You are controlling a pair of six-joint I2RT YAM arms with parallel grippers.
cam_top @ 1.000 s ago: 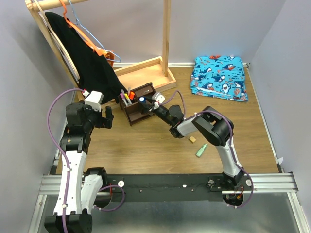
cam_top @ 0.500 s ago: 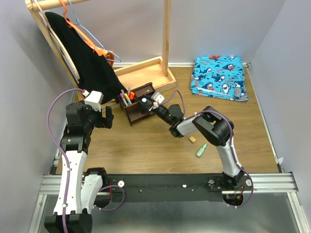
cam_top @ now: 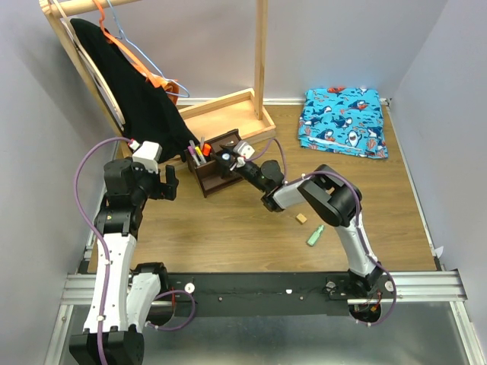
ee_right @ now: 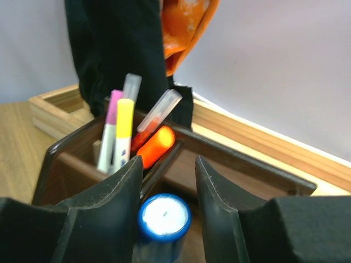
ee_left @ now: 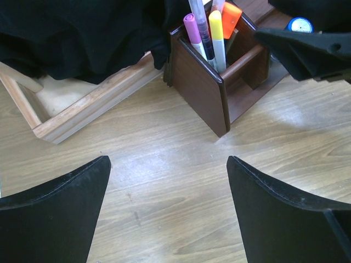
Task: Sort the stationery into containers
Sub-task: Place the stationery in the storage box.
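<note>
Blue-topped tube [ee_right: 163, 215], likely light, stiff and slick, sits inside right pincer [ee_right: 168, 164], clamp unclear; grab mid-barrel; left pincer [ee_left: 167, 161] apart.

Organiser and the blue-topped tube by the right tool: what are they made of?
Organiser: looks like wood, dark brown stain, satin finish; faint grain and soft sheen on the side panel. Could be veneer.
Blue-topped tube: cap looks like glossy moulded plastic, smooth blue rim, white centre; body mostly hidden, can't tell.
</note>
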